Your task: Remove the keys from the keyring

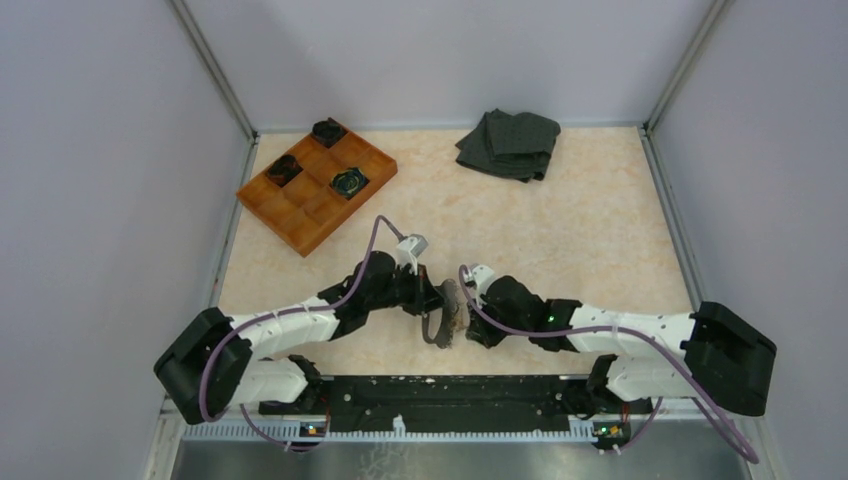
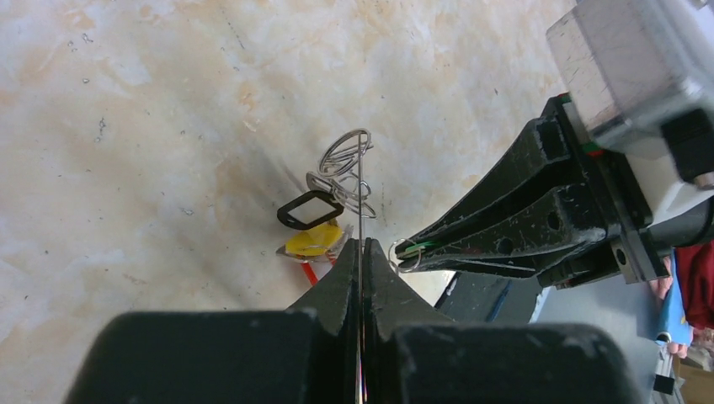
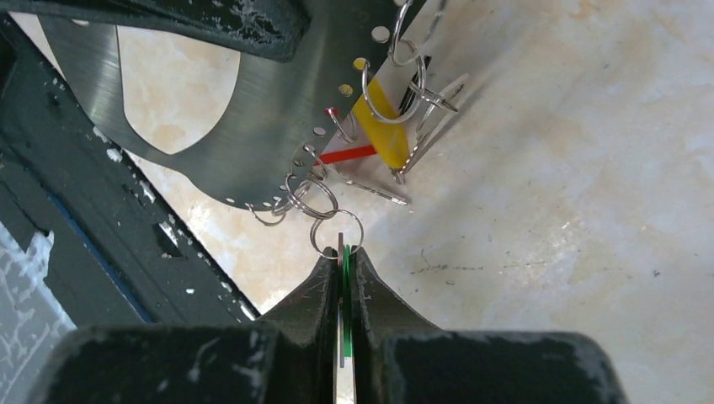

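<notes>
Centrally, shows the left gripper clenched on the keyring, a flat steel loop pierced with holes along its rim, near the front edge of a marbled table. Shows split rings threaded through those holes, with keys marked yellow and red bunched beside them. Shows the right gripper pinched shut on a green key, its small ring linked to the others
</notes>
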Tool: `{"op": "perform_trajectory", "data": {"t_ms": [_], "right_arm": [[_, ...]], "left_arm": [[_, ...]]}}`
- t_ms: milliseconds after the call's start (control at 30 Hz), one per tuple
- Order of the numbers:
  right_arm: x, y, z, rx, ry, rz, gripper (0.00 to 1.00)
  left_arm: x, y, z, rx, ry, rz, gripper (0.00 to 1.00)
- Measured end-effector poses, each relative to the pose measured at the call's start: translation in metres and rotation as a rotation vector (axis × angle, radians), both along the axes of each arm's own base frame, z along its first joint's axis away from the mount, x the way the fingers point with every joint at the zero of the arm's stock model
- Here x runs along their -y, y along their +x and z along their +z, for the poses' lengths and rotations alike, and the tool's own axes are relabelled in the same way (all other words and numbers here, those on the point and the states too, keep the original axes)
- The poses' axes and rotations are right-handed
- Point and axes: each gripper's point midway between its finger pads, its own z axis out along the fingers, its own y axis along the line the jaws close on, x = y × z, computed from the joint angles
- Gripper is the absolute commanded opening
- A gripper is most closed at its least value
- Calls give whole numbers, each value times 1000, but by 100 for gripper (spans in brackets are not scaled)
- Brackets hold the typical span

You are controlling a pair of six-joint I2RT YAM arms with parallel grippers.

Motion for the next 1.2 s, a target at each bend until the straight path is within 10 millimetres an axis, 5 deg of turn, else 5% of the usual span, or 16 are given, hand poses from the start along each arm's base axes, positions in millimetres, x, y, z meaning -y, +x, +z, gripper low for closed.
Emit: {"op": "perform_trajectory", "data": {"t_ms": [367,533,933,1200], "right_arm": [[2,19,14,133,45,-43,0],[-1,16,16,218,16,33,0],[-10,3,44,545,-77,293,0],[-26,9,84,702,-69,367,0]], "left_arm": [[-11,0,-21,-1,56,23,43],[-18,1,-16,33,72,37,44],[-38,3,51,239,-36,103,58],[-40,-9,60,293,-88,60,42]]}}
